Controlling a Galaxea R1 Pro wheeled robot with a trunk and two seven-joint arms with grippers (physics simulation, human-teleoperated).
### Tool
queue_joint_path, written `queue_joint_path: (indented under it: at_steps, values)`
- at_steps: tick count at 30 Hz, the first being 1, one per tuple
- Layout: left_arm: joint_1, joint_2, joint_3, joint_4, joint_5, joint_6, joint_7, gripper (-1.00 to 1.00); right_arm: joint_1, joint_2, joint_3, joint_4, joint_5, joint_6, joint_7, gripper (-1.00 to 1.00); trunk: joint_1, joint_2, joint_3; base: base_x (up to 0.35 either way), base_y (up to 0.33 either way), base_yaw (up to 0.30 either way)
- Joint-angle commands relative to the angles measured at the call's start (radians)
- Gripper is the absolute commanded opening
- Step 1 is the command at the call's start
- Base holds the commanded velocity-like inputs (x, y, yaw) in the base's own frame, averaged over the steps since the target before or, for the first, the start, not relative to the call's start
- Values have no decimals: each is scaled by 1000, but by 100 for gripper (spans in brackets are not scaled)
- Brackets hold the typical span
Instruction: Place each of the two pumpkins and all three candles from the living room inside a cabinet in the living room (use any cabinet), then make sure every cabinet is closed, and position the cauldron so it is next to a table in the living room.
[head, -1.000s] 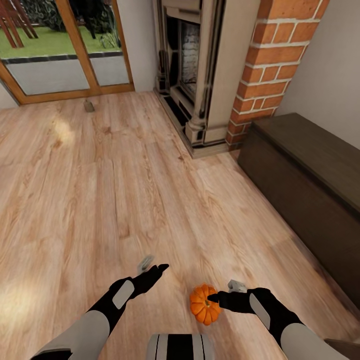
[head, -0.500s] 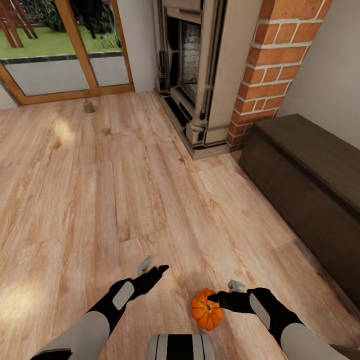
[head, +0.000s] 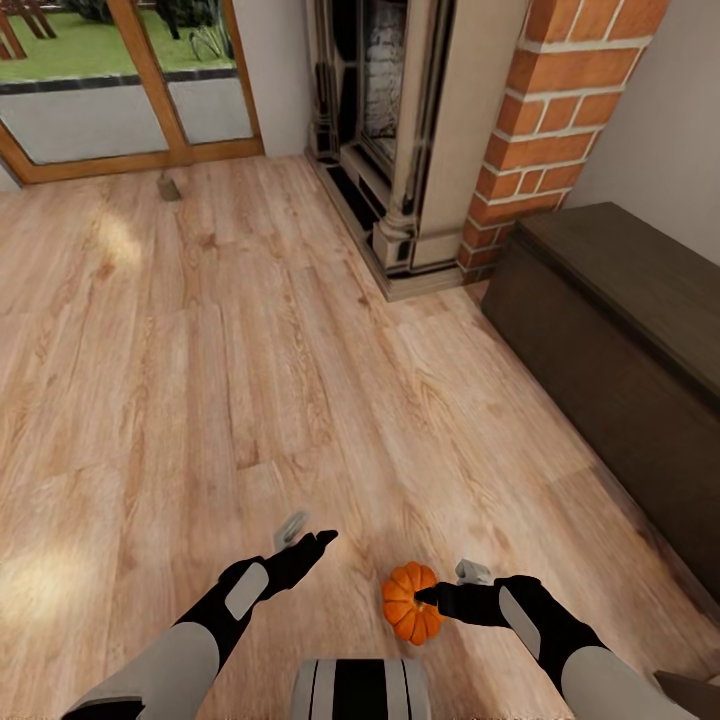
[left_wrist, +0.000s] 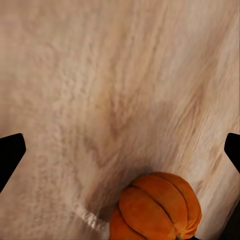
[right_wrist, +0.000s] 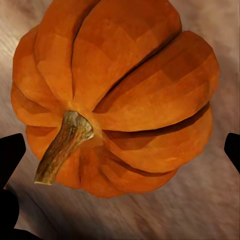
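One orange pumpkin (head: 408, 606) with a short brown stem (right_wrist: 62, 145) lies on the plank floor just in front of me. My right gripper (head: 425, 597) hovers right over it, open, with a finger on each side and not touching it. Beside it my left gripper (head: 318, 542) is open and empty above bare floor, and the pumpkin (left_wrist: 157, 207) also appears in the left wrist view. A small grey-tan candle (head: 168, 187) stands far off on the floor near the glass doors. The long dark brown cabinet (head: 625, 330) runs along the right wall, its fronts closed.
The ornate grey fireplace (head: 400, 130) and its red brick column (head: 545, 110) stand ahead, left of the cabinet. Wood-framed glass doors (head: 110, 90) fill the far left. Wide plank floor (head: 250, 350) lies between me and them.
The whole view has shifted, so the camera moved: fireplace, doors and candle sit higher in the picture. Both arms hold the same pose. The pumpkin stays under the right gripper.
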Motion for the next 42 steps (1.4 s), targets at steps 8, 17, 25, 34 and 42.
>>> queue_joint_path:
  at_steps: [8, 17, 25, 34, 42]
  values:
    - [0, -1, 9, -1, 4, 9, -2, 100, 0, -1, 4, -1, -3, 4, 0, 100, 3, -2, -28, 0, 0, 0]
    - [1, -1, 9, -1, 4, 9, -2, 100, 0, -1, 4, -1, -3, 4, 1, 100, 5, -3, -47, 0, 0, 0]
    - [0, -2, 9, -1, 4, 9, -2, 100, 0, -1, 4, -2, -3, 4, 1, -100, 8, -4, -70, 0, 0, 0]
    - [0, -1, 9, -1, 4, 9, -2, 100, 0, -1, 4, -2, -3, 4, 1, -100, 8, -4, -70, 0, 0, 0]
    - [0, -1, 9, -1, 4, 9, -2, 100, 0, -1, 2, -2, -3, 4, 1, -100, 8, -4, -70, 0, 0, 0]
